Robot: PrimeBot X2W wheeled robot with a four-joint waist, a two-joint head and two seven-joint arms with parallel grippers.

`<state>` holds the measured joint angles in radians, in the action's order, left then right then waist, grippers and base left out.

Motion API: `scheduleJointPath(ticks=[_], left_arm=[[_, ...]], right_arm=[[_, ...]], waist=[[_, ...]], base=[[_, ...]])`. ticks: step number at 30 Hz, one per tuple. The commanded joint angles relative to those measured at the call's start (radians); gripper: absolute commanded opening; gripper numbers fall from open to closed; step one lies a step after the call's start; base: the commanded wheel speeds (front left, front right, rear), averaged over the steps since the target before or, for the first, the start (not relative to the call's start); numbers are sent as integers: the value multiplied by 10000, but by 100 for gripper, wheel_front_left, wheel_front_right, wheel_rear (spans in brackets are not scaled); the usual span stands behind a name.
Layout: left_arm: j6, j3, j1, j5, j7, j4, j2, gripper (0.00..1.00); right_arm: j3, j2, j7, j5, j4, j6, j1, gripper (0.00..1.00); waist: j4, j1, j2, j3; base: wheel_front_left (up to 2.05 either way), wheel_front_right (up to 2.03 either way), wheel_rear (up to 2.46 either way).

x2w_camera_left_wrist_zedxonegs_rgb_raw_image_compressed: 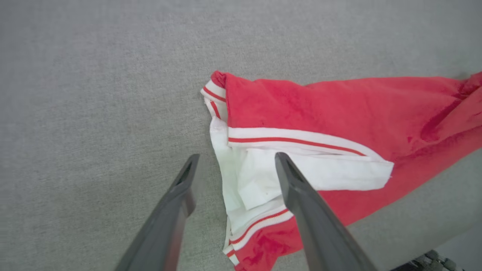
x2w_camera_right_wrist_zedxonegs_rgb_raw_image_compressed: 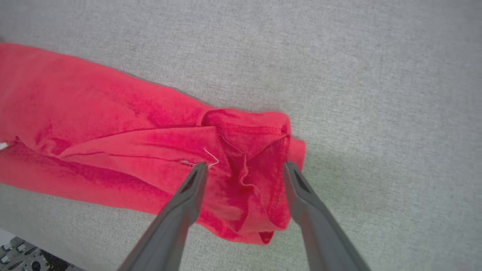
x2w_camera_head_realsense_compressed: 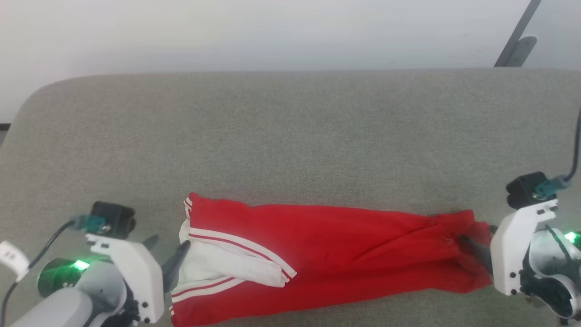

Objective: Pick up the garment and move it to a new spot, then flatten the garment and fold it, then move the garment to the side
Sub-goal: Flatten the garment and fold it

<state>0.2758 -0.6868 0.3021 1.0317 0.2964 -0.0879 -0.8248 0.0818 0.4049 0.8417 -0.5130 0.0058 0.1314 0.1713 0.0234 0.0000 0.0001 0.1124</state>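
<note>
Folding looks underway: garment lies as narrow band at 6 o'clock of grey cushion, running 9 to 3 o'clock. Left gripper gapes over white sleeve, right gripper over hem; neither holds cloth. We pinch only the right end, and move the left gripper away to the left, still open.

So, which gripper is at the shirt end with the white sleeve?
The left gripper: its open jaws straddle the edge of the white sleeve. The right gripper is open over the all-red end of the shirt.
</note>
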Motion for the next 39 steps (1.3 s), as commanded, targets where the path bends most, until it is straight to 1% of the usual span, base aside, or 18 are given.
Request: scheduleJointPath(ticks=[1,2,3,5,9,15,17,21,25,27,28,35,36,37,38,39], left_arm=[[12,3,-78,-77,114,16,-17,100],[-18,206,-363,-76,-520,82,16,100],[-69,268,-478,-163,-841,86,-14,100],[14,543,-758,-156,-1518,165,41,100],[-3,942,-1325,-280,-2877,378,81,100],[-185,1520,-1984,-283,-4696,907,355,100],[-298,1696,-2175,-260,-5105,1079,480,100],[-502,2256,-2562,-400,-5529,1413,785,100],[-724,3063,-2889,-799,-5619,1572,1259,100],[-942,3520,-3111,-1032,-5621,1599,1623,100],[-942,3520,-3111,-1032,-5621,1599,1623,100],[-1701,4778,-3605,-1986,-5609,1762,2541,100],[-1792,4902,-3659,-2127,-5611,1799,2615,100],[-1870,5022,-3676,-2173,-5610,1827,2717,100],[-1978,5148,-3682,-2252,-5612,1845,2818,100],[-2067,5242,-3693,-2349,-5612,1868,2898,100]], right_arm=[[9,-47,-53,1,-7,-17,-70,100],[-153,-69,-63,-26,37,-17,-111,100],[-227,-83,-70,-32,63,-17,-147,100],[-410,-138,-71,-89,168,-17,-197,100],[-688,-105,-144,-76,457,-17,-198,100],[-1057,-82,-241,-101,1262,-15,-126,100],[-1109,-111,-243,-168,1566,-15,-49,100],[-1089,-109,-336,-269,2218,-15,89,100],[-903,-105,-509,-415,2880,-15,269,100],[-718,-140,-620,-563,3230,-15,358,100],[-718,-140,-620,-563,3230,-15,358,100],[11,-122,-963,-899,4403,-12,750,100],[151,-111,-1003,-977,4525,-12,787,67],[307,-112,-1055,-1053,4633,-11,831,36],[451,-109,-1127,-1141,4759,-11,906,0],[632,-46,-1141,-1182,4858,-11,933,0]], waist=[[12,0,-1,-15],[41,0,-1,-90],[57,0,-1,-126],[89,0,-1,-184],[175,0,-1,-276],[380,0,-1,-326],[441,0,-1,-335],[592,0,-1,-371],[777,0,-1,-429],[870,0,-1,-463],[870,0,-1,-463],[1107,0,-1,-510],[1129,0,-1,-519],[1143,0,-1,-526],[1153,0,-1,-532],[1168,0,-1,-538]], base=[[0,0,0],[0,0,0],[0,0,0],[0,0,0],[0,0,0],[0,0,0],[0,0,0],[0,0,0],[0,0,0],[0,0,0],[0,0,0],[0,0,0],[0,0,0],[0,0,0],[0,0,0],[0,0,0]])
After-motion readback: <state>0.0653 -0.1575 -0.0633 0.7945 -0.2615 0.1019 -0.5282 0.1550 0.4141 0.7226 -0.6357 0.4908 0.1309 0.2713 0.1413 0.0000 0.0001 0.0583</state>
